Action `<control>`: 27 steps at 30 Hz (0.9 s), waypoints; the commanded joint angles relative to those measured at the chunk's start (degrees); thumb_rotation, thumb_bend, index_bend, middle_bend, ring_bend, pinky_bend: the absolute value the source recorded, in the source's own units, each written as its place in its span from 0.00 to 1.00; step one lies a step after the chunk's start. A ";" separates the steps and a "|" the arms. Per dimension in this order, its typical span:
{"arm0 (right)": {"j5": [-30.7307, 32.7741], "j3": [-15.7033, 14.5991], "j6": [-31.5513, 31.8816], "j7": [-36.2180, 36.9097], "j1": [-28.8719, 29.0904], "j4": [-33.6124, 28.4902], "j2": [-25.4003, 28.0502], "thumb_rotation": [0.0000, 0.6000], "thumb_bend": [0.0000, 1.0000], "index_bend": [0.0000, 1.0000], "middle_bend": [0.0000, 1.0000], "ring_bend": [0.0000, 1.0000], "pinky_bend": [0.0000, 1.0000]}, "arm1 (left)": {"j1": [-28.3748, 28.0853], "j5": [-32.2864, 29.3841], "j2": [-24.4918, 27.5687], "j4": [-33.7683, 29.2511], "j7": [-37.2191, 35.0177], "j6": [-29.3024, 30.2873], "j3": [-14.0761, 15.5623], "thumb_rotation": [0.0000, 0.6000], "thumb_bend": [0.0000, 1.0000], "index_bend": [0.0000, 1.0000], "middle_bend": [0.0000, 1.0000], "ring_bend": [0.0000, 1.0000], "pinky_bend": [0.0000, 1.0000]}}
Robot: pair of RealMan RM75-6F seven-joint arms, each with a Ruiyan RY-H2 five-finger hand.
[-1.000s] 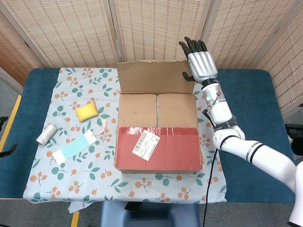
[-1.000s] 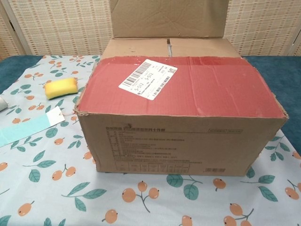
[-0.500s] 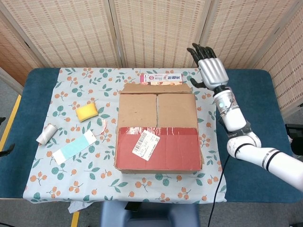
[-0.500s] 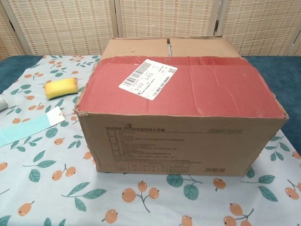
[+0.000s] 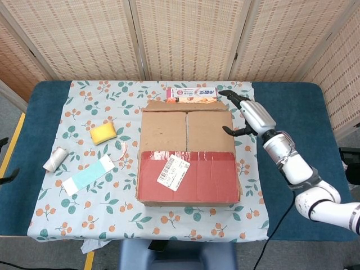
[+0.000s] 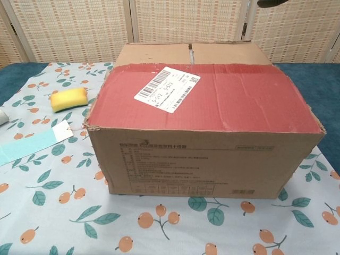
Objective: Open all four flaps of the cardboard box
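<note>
Grey cylindrical roll [image 5: 55, 159]: lay at the far left of the floral tablecloth [image 5: 84, 214].
Pale blue paper strip [image 5: 88, 176]: lay beside the roll.
Yellow rectangular sponge [image 5: 103, 133]: sat left of the box.
Brown cardboard box with red-taped near flap [image 5: 188, 157]: stood mid-table; near flap and both side flaps lay flat.
Toothpaste carton [image 5: 191, 94]: lay just behind the box.
Right hand [image 5: 250, 115]: hovered over the box's far right corner, fingers spread wide, holding nothing.
Left hand: only fingertips in view, at the far left edge.
</note>
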 commanded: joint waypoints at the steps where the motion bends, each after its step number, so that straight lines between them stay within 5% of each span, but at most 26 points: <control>1: -11.07 -1.06 -3.69 13.99 -4.94 -4.08 5.22 1.00 0.38 0.18 0.16 0.19 0.24 | 0.22 -0.60 0.27 -0.80 1.33 0.11 -0.09 1.00 0.39 0.02 0.18 0.16 0.07; 9: -17.99 -3.53 -7.01 31.00 -4.16 -2.21 7.95 1.00 0.38 0.22 0.17 0.20 0.38 | 0.58 -2.72 0.43 -1.66 3.06 -0.20 -0.78 1.00 0.40 0.03 0.17 0.15 0.08; 20: -27.67 -8.84 -0.74 53.93 -2.37 4.50 4.36 1.00 0.38 0.22 0.18 0.24 0.38 | 0.23 -3.13 0.27 -2.31 4.40 -0.62 -1.10 1.00 0.39 0.00 0.17 0.14 0.07; 27: -30.07 -11.94 3.09 56.04 -0.05 9.62 0.77 1.00 0.38 0.22 0.20 0.25 0.38 | 0.06 -2.41 -0.02 -2.18 4.24 -0.48 -0.96 1.00 0.39 0.00 0.17 0.14 0.06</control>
